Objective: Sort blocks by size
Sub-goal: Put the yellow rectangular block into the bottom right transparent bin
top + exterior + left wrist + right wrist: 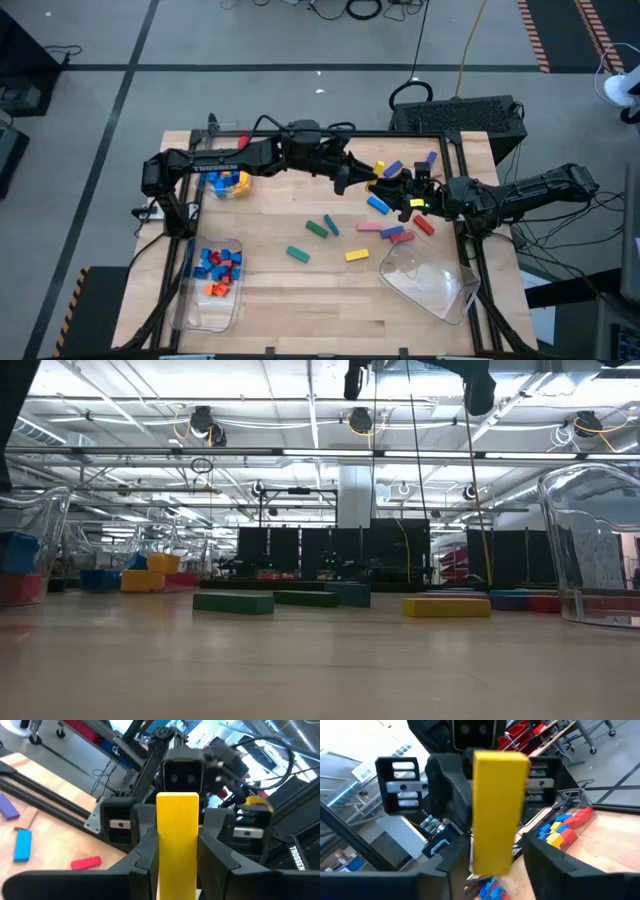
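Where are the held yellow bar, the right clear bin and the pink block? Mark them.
yellow bar (177, 840), left wrist view, front face.
right clear bin (442, 288), high view, bare wall.
pink block (369, 227), high view, its middle.

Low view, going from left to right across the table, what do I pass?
left clear bin → yellow block → green bar → yellow bar → right clear bin

Dark jointed arms, black cables
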`<action>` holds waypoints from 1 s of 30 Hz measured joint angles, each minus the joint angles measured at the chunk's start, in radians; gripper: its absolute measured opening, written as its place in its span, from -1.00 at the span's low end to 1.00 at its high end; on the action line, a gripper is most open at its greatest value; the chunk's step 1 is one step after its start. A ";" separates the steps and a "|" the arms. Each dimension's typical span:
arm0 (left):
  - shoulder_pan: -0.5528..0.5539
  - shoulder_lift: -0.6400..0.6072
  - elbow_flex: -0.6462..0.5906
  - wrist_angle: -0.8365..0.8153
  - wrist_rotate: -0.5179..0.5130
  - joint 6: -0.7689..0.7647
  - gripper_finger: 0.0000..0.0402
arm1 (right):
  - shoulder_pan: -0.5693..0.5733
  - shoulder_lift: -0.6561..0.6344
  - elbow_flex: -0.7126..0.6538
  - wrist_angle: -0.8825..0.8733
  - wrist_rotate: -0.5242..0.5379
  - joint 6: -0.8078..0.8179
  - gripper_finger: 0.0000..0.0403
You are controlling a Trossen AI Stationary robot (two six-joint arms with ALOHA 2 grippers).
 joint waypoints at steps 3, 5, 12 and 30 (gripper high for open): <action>-0.008 0.008 0.000 -0.008 -0.006 0.000 -0.50 | 0.000 0.000 0.000 -0.001 -0.026 -0.004 -0.33; -0.014 0.018 0.000 0.011 -0.014 -0.005 -0.50 | 0.000 0.000 0.000 -0.003 -0.031 -0.006 -0.45; -0.018 0.030 0.000 0.016 -0.008 -0.023 -0.50 | 0.003 -0.002 0.000 -0.033 -0.045 0.030 -0.59; 0.023 0.034 0.001 -0.172 0.111 0.115 0.23 | 0.226 -0.107 0.000 -0.833 -0.345 0.610 -0.59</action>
